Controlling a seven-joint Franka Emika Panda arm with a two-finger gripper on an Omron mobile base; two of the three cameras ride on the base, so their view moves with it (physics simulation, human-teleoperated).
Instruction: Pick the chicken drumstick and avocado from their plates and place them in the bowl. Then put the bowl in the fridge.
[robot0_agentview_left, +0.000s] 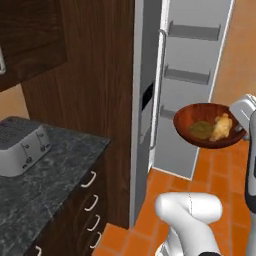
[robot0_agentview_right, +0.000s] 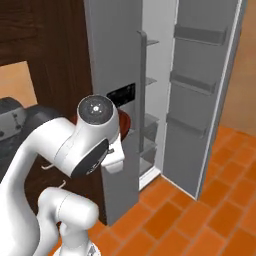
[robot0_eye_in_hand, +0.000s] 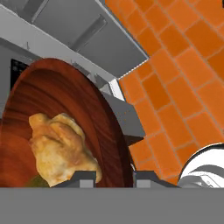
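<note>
Jaws clamped on the rim of the bowl (robot0_eye_in_hand: 65, 113), the gripper (robot0_eye_in_hand: 114, 177) holds it aloft before the open fridge (robot0_agentview_left: 192, 75). The chicken drumstick (robot0_eye_in_hand: 61, 146) lies at its 10 o'clock; the avocado (robot0_agentview_left: 201, 129) sits beside the meat. Bare orange floor (robot0_eye_in_hand: 175, 78) spreads toward 2 o'clock, the door shelves (robot0_agentview_left: 192, 31) at 12.
</note>
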